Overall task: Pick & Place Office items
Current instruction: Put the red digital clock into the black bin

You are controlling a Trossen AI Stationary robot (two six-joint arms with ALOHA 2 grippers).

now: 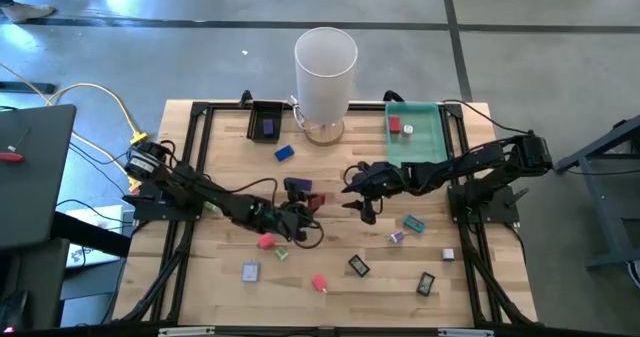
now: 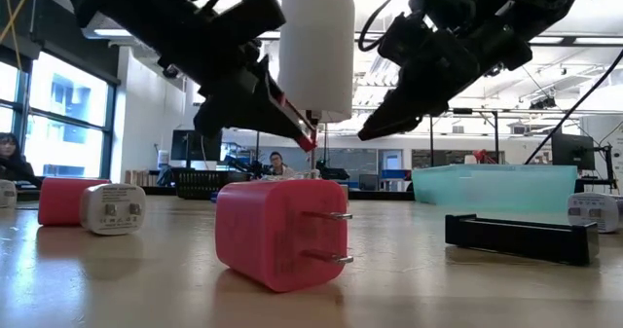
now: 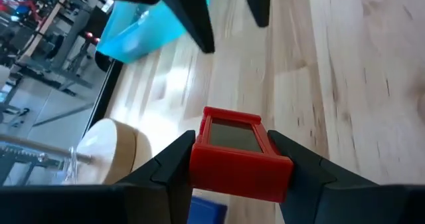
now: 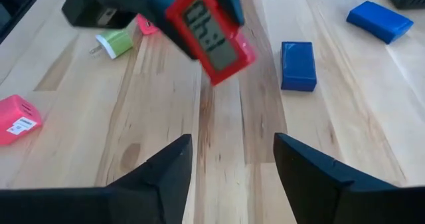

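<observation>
Red timer (image 3: 240,154) is being clamped by left gripper (image 3: 242,159), lifted mid-frame, likely for handoff; right gripper (image 4: 232,161) is hovering opposite, fingers spread, empty.

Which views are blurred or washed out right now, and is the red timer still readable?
Right wrist view: red timer blurred, digits only partly legible, held by the left gripper. Left wrist view: the other arm's fingers smeared, glare on the wood. Low view: pink charger crisp, bright windows behind. High view: evenly lit, floor glare top left.
</observation>
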